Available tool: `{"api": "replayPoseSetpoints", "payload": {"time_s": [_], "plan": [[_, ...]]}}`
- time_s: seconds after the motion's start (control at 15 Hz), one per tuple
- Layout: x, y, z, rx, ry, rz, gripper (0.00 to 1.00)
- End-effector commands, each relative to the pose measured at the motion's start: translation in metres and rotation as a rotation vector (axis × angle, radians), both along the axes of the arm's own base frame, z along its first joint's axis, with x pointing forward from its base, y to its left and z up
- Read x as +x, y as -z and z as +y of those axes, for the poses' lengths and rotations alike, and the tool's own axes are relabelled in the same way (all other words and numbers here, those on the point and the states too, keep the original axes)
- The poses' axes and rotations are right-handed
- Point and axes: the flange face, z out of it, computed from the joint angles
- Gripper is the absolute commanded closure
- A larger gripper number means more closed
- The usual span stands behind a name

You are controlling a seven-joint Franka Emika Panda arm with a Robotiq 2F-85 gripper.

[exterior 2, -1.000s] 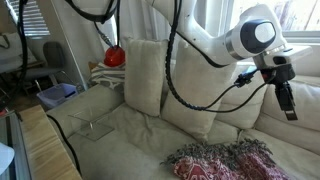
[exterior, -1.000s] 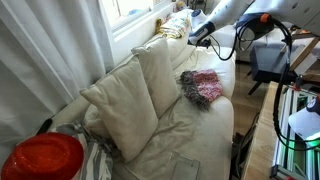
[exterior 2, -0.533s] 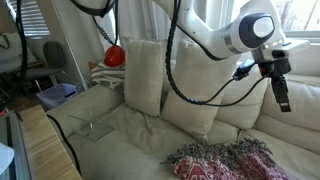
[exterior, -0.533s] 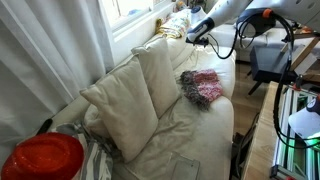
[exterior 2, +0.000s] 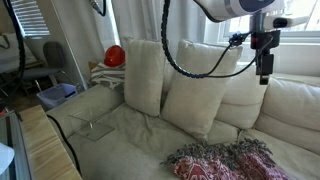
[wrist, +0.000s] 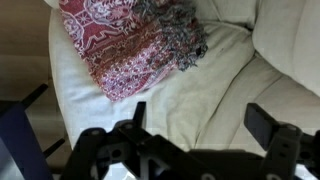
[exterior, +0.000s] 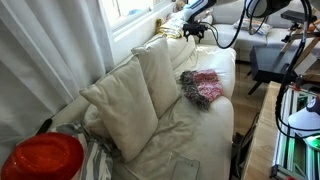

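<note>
My gripper [wrist: 200, 125] is open and empty, its two dark fingers wide apart over the cream sofa cushion [wrist: 200, 80]. It hangs high above the sofa in both exterior views [exterior: 197, 32] [exterior 2: 264, 72], near the back cushions. A red and pink patterned cloth with a grey fringe [wrist: 130, 40] lies crumpled on the seat below; it also shows in both exterior views [exterior: 200, 87] [exterior 2: 225, 160]. The gripper touches nothing.
Two large cream pillows [exterior: 130, 90] [exterior 2: 185, 95] lean on the sofa back. A red round object [exterior: 42, 158] [exterior 2: 115, 56] sits by the sofa end. A window and white curtain [exterior: 60, 40] are behind. A chair and equipment [exterior: 270, 60] stand beyond the sofa.
The arm has risen and moved back toward the sofa back, away from the patterned cloth. The gripper stays open and empty.
</note>
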Motion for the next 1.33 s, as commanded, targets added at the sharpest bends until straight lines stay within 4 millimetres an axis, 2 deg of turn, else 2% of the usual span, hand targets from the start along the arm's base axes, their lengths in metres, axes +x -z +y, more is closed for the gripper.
{"api": "replayPoseSetpoints", "payload": {"time_s": [0.0,0.2,0.4,0.47,0.73,0.87,1.27], "plan": [[-0.006,0.004,0.023,0.177,-0.066,0.047,0.00],[-0.005,0.003,0.037,0.310,-0.091,0.047,0.00],[-0.005,-0.002,0.042,0.438,-0.075,0.007,0.00],[0.000,0.005,0.045,0.337,-0.074,0.034,0.00],[-0.001,-0.002,0.042,0.391,-0.068,0.009,0.00],[0.007,-0.008,0.054,0.525,-0.047,-0.096,0.00],[0.034,-0.018,0.088,0.720,0.025,-0.311,0.00]]}}
